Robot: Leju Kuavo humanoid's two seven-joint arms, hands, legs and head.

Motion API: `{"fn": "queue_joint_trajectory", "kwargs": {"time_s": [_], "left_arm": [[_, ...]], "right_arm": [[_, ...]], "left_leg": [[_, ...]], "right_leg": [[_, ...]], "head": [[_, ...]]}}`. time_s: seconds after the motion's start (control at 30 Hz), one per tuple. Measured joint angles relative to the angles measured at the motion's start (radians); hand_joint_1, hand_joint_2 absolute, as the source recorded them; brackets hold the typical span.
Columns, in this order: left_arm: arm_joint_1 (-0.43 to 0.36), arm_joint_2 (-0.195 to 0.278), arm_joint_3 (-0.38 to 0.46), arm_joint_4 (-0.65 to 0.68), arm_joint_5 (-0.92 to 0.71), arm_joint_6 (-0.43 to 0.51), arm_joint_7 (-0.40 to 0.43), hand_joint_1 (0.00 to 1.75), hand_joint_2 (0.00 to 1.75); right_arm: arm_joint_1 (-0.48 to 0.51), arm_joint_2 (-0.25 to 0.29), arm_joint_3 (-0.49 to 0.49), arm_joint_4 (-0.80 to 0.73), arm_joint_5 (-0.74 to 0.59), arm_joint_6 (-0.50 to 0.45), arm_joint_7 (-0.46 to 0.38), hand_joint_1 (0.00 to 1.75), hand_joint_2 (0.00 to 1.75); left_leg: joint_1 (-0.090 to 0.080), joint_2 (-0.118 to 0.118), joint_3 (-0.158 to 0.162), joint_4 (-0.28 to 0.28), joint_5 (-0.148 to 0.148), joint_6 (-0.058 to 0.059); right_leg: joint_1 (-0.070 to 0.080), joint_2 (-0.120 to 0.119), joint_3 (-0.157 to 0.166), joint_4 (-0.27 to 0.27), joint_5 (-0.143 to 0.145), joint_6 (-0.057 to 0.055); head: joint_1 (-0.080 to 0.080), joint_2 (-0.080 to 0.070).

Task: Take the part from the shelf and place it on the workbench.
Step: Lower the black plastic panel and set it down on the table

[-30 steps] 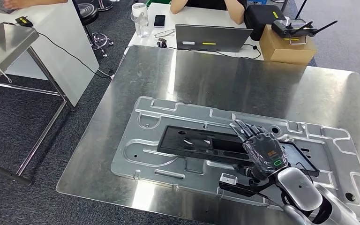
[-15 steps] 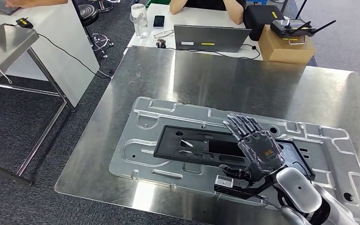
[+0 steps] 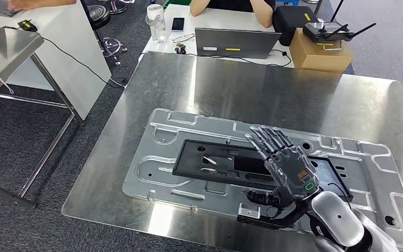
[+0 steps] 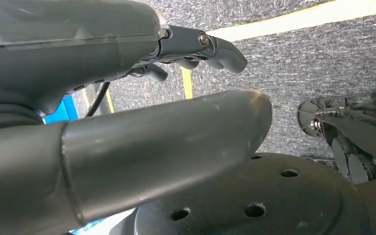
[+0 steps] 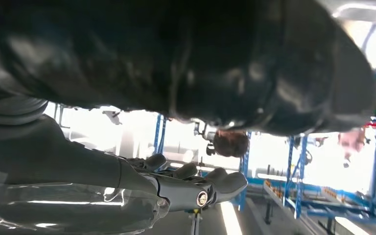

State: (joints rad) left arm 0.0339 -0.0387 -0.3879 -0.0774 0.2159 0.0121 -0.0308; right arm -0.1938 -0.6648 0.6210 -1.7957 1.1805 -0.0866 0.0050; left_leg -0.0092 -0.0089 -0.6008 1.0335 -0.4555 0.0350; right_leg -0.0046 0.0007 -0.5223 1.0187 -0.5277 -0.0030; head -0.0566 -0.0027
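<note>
The part, a long black flat frame, lies on a silver stamped metal plate on the steel workbench. My right hand is above the part's right half, back up, fingers stretched straight and apart, thumb near the part's near edge. In the right wrist view my dark thumb runs opposite the stretched fingers, with a bright gap between them. My left hand hangs over the carpet floor and holds nothing, its fingers only loosely bent.
Behind the workbench a white table carries a laptop, a bottle, a phone and a cardboard box with a remote controller. A person sits there. Another white table stands at the left.
My right hand has lifted a little and drifted left along the part, and its fingers have spread more. The part's left end has stayed in place on the plate.
</note>
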Motion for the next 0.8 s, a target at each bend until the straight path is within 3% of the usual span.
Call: {"fn": "queue_joint_trajectory", "kwargs": {"time_s": [0.13, 0.2, 0.27, 0.3, 0.33, 0.37, 0.43, 0.47, 0.53, 0.6, 0.63, 0.7, 0.77, 0.8], "left_arm": [[0.001, 0.0, -0.011, 0.0, 0.0, -0.001, 0.002, 0.0, 0.0], [0.0, -0.001, -0.013, 0.0, 0.0, -0.003, 0.005, 0.0, 0.0], [0.0, -0.001, -0.014, 0.0, -0.001, -0.005, 0.006, 0.0, 0.0], [0.0, -0.001, -0.016, 0.0, -0.001, -0.006, 0.007, 0.0, 0.0], [0.0, -0.001, -0.017, 0.0, -0.002, -0.007, 0.008, 0.0, 0.0], [0.001, -0.001, -0.019, 0.0, -0.002, -0.008, 0.009, 0.0, 0.0], [0.001, 0.001, -0.021, 0.0, -0.003, -0.01, 0.009, 0.0, 0.0], [0.001, 0.002, -0.023, 0.0, -0.003, -0.01, 0.01, 0.0, 0.0], [0.001, 0.005, -0.028, 0.0, -0.004, -0.011, 0.011, 0.0, 0.0], [0.003, 0.005, -0.034, 0.0, -0.004, -0.012, 0.013, 0.0, 0.0], [0.003, 0.005, -0.036, 0.0, -0.004, -0.012, 0.014, 0.0, 0.0], [0.004, 0.006, -0.038, 0.0, -0.006, -0.012, 0.015, 0.0, 0.0], [0.003, 0.006, -0.038, 0.0, -0.007, -0.012, 0.016, 0.0, 0.0], [0.003, 0.006, -0.039, 0.0, -0.007, -0.013, 0.016, 0.0, 0.0]], "right_arm": [[0.015, -0.006, 0.001, -0.042, 0.0, -0.028, 0.0, 0.0, 0.0], [0.022, -0.012, 0.001, -0.055, 0.001, -0.037, 0.001, 0.0, 0.0], [0.033, -0.017, 0.001, -0.061, 0.0, -0.041, 0.003, 0.0, 0.0], [0.04, -0.02, 0.001, -0.062, 0.0, -0.043, 0.006, 0.0, 0.0], [0.047, -0.024, 0.001, -0.064, -0.001, -0.045, 0.008, 0.0, 0.0], [0.054, -0.028, 0.001, -0.066, -0.003, -0.047, 0.012, 0.0, 0.0], [0.063, -0.035, 0.001, -0.072, -0.006, -0.055, 0.018, 0.0, 0.0], [0.069, -0.039, 0.001, -0.076, -0.008, -0.058, 0.02, 0.0, 0.0], [0.079, -0.044, 0.0, -0.083, -0.01, -0.063, 0.022, 0.0, 0.0], [0.089, -0.047, -0.002, -0.093, -0.012, -0.068, 0.022, 0.0, 0.0], [0.095, -0.048, -0.005, -0.098, -0.012, -0.072, 0.022, 0.0, 0.0], [0.108, -0.05, -0.012, -0.108, -0.013, -0.077, 0.023, 0.0, 0.0], [0.121, -0.053, -0.018, -0.114, -0.014, -0.079, 0.024, 0.0, 0.0], [0.129, -0.053, -0.02, -0.116, -0.014, -0.08, 0.025, 0.0, 0.0]], "left_leg": [[0.008, 0.003, 0.011, -0.022, 0.014, 0.013], [0.015, 0.007, 0.017, -0.039, 0.023, 0.018], [0.017, 0.009, 0.015, -0.04, 0.025, 0.019], [0.019, 0.009, 0.014, -0.039, 0.025, 0.018], [0.021, 0.009, 0.012, -0.036, 0.026, 0.015], [0.025, 0.009, 0.009, -0.032, 0.025, 0.011], [0.034, 0.007, 0.002, -0.018, 0.023, -0.005], [0.036, 0.006, -0.001, -0.012, 0.022, -0.014], [0.033, 0.001, -0.007, -0.004, 0.026, -0.031], [0.034, -0.001, -0.012, -0.001, 0.031, -0.044], [0.036, 0.0, -0.019, 0.008, 0.019, -0.048], [0.038, 0.004, -0.047, 0.08, -0.051, -0.052], [0.037, 0.005, -0.085, 0.208, -0.14, -0.052], [0.035, 0.005, -0.093, 0.258, -0.163, -0.05]], "right_leg": [[0.001, 0.001, 0.003, 0.009, -0.012, 0.012], [-0.002, 0.001, -0.028, 0.085, -0.068, 0.017], [-0.011, 0.001, -0.084, 0.206, -0.128, 0.027], [-0.017, 0.001, -0.102, 0.246, -0.137, 0.033], [-0.023, 0.0, -0.104, 0.252, -0.125, 0.04], [-0.03, 0.0, -0.087, 0.218, -0.093, 0.047], [-0.04, 0.001, -0.02, 0.088, -0.029, 0.062], [-0.04, 0.005, 0.001, 0.043, -0.009, 0.063], [-0.034, 0.012, 0.006, 0.022, -0.005, 0.052], [-0.034, 0.012, -0.006, 0.024, 0.001, 0.033], [-0.034, 0.01, -0.013, 0.026, 0.006, 0.023], [-0.031, 0.006, -0.031, 0.025, 0.021, 0.003], [-0.023, 0.003, -0.052, 0.027, 0.036, -0.008], [-0.018, 0.002, -0.063, 0.028, 0.043, -0.011]], "head": [[0.0, 0.0], [0.0, 0.0], [0.0, 0.0], [0.0, 0.0], [0.0, 0.0], [0.0, 0.0], [0.001, 0.0], [0.001, 0.0], [0.0, 0.0], [0.0, 0.0], [-0.001, 0.0], [-0.001, 0.0], [-0.001, 0.0], [-0.001, 0.0]]}}
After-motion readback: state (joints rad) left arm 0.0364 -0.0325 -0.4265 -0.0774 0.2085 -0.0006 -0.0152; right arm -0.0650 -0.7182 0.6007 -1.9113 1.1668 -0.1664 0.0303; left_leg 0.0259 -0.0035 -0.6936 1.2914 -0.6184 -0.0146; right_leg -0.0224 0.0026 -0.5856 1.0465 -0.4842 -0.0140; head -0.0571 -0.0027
